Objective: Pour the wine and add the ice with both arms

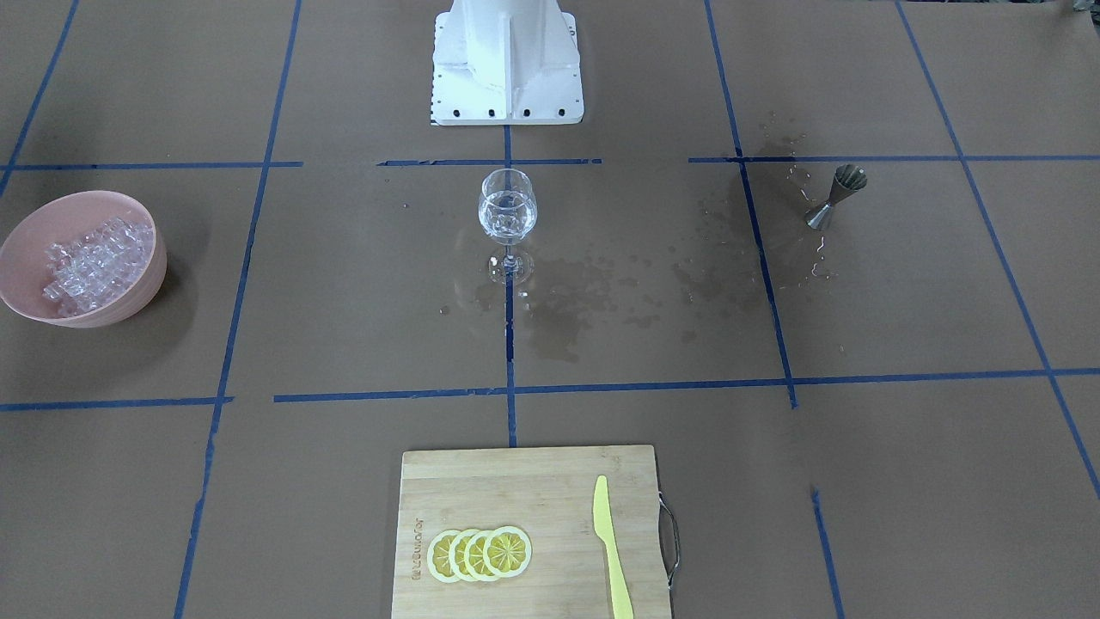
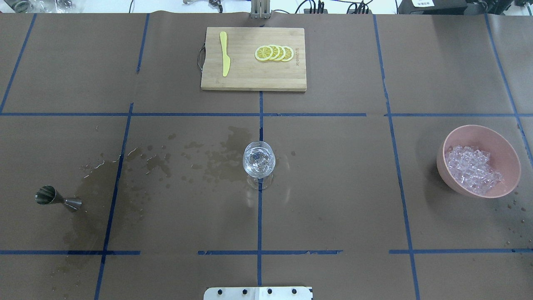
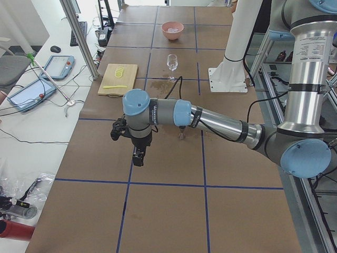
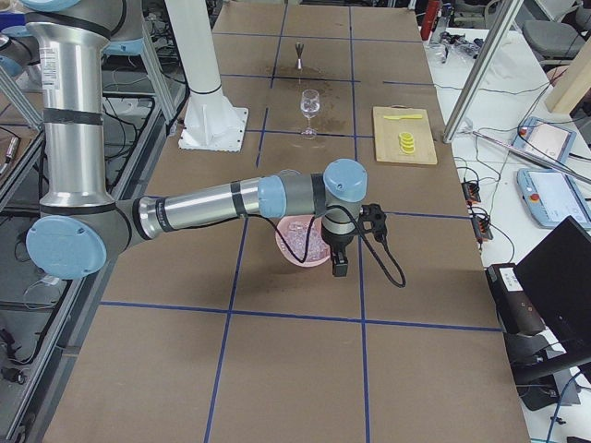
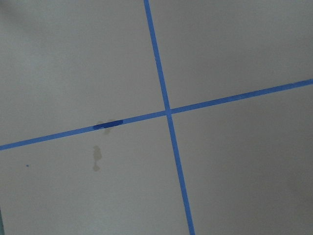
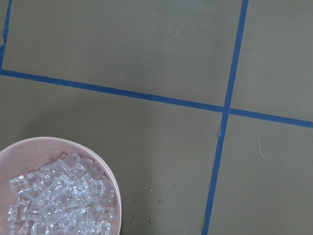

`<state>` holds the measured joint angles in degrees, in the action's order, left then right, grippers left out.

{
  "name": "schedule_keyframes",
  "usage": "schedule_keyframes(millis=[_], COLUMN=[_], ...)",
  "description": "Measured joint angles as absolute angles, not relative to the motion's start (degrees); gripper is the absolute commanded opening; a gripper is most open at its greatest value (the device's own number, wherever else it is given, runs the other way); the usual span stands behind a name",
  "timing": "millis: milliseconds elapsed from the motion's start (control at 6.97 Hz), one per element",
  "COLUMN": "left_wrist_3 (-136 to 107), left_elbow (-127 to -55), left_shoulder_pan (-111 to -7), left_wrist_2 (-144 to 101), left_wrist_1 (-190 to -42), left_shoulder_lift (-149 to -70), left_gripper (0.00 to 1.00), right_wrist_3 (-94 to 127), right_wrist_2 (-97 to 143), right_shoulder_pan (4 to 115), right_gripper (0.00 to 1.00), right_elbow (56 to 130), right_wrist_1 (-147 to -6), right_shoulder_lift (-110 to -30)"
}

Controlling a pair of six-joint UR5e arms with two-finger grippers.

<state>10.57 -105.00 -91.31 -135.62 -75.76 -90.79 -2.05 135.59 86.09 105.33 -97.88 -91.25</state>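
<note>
One table [image 2: 333, 187]: brown paper marked off with blue tape lines, with dark wet patches [image 2: 216, 158] between the glass and the jigger.
Two arms: the left arm [image 3: 221, 120] reaches out over the table's left end; the right arm [image 4: 194, 210] reaches over its right end.
Cutting board [image 2: 250, 79]: wooden, at the far edge, centred.
Bowl [image 2: 483, 131]: pink, on the robot's right, heaped with ice [image 2: 472, 168].
Left gripper [image 3: 138, 156]: points down above a tape crossing; whether its fingers are parted cannot be told.
Right gripper [image 4: 339, 268]: hangs just beside the bowl, empty as far as the side view shows; fingers' spread cannot be told.
Wine glass [image 2: 258, 160]: upright at the centre on a tape line.
Wine [image 1: 507, 222]: clear glinting contents in the glass; liquid and cubes cannot be told apart.
Knife [image 2: 225, 54]: yellow, on the board.
Lemon slices [image 2: 275, 53]: four, overlapping, on the board.
Jigger [image 2: 56, 198]: steel, standing on the wet paper at the left.
</note>
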Motion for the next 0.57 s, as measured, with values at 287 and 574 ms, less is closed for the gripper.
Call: schedule_keyframes(millis=[287, 574], left_wrist_3=[10.5, 10.6], left_elbow=[-104.3, -103.9], left_shoulder_pan=[-91.3, -91.3], left_wrist_2=[-137.8, -138.1], left_wrist_1=[-78.6, -79.6], left_shoulder_lift=[-88.6, -88.0], left_gripper=[1.0, 1.0], right_wrist_3=[-2.4, -2.4], right_wrist_2=[135.3, 135.2], right_shoulder_pan=[85.6, 85.0], right_gripper=[1.0, 1.0], right_elbow=[103.3, 100.6], right_wrist_1=[-97.8, -95.9], right_shoulder_lift=[-91.6, -91.5])
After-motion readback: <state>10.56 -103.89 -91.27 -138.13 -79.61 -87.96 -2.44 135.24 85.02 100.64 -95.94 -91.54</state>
